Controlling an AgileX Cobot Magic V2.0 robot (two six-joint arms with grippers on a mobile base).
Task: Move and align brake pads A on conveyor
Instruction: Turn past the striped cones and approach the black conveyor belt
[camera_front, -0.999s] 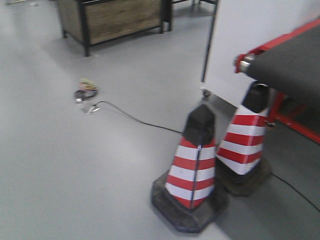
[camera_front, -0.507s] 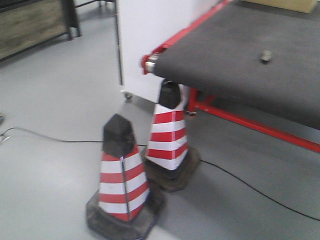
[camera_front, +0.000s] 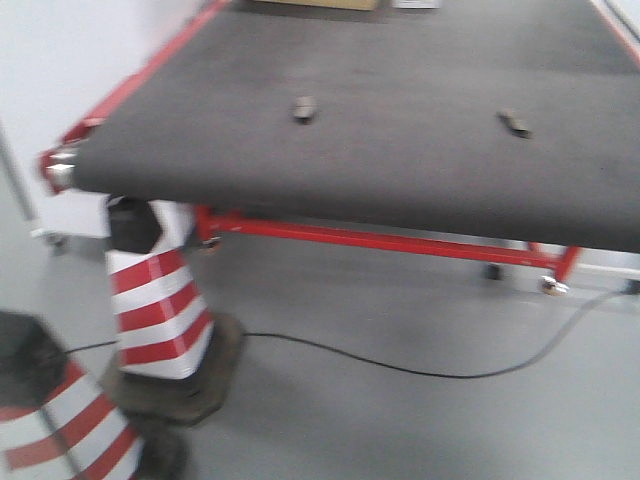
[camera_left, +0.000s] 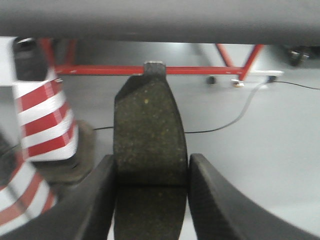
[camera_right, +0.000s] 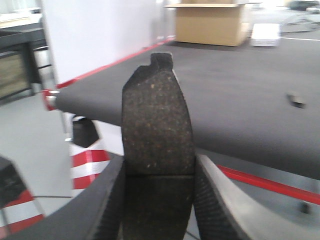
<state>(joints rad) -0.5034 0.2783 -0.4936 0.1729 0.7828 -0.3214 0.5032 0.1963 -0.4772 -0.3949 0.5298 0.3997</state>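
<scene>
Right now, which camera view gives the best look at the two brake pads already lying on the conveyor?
The exterior front-facing view: both pads lie apart on the conveyor belt. The right wrist view shows only one as a small blurred shape, behind its held pad. The left wrist view shows neither, only the belt's edge.

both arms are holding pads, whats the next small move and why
Probably roll the base closer to the conveyor. Each end effector, left and right, grips a brake pad, yet the left pad sits below belt level, short of the two pads already lying there.
</scene>
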